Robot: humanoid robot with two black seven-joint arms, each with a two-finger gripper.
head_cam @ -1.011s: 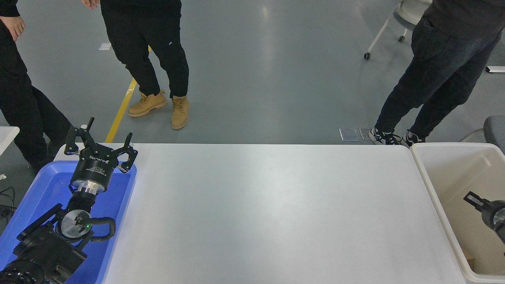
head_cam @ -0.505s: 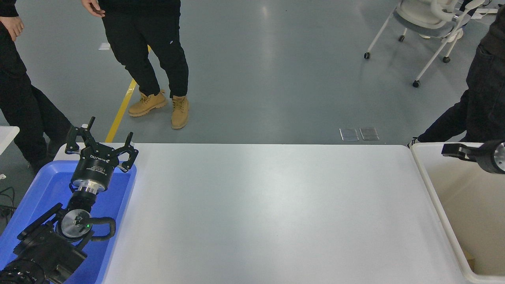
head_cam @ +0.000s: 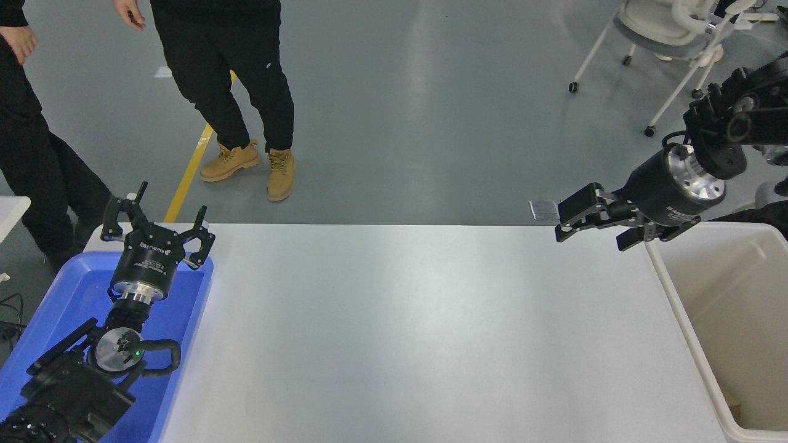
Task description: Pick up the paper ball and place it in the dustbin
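Note:
The dustbin [head_cam: 692, 335] is a cream plastic bin at the table's right end. A small tan-brown scrap [head_cam: 732, 403], apparently the paper ball, lies low inside it against the left wall, mostly hidden by the rim. My right gripper [head_cam: 594, 229] hangs in the air over the table's far right corner, just left of the bin's far rim. It points mostly down, tilted slightly left, open and empty. My left gripper [head_cam: 157, 226] is parked open over the blue tray at the lower left.
A blue plastic tray [head_cam: 74, 295] sits at the table's left end under the left arm. People's legs stand beyond the far left edge. A wheeled chair [head_cam: 665, 31] stands on the floor at the far right.
My right gripper has risen out of the dustbin and swung left to the table's far right corner. The person who stood at the far right has left the view. The left arm has not moved.

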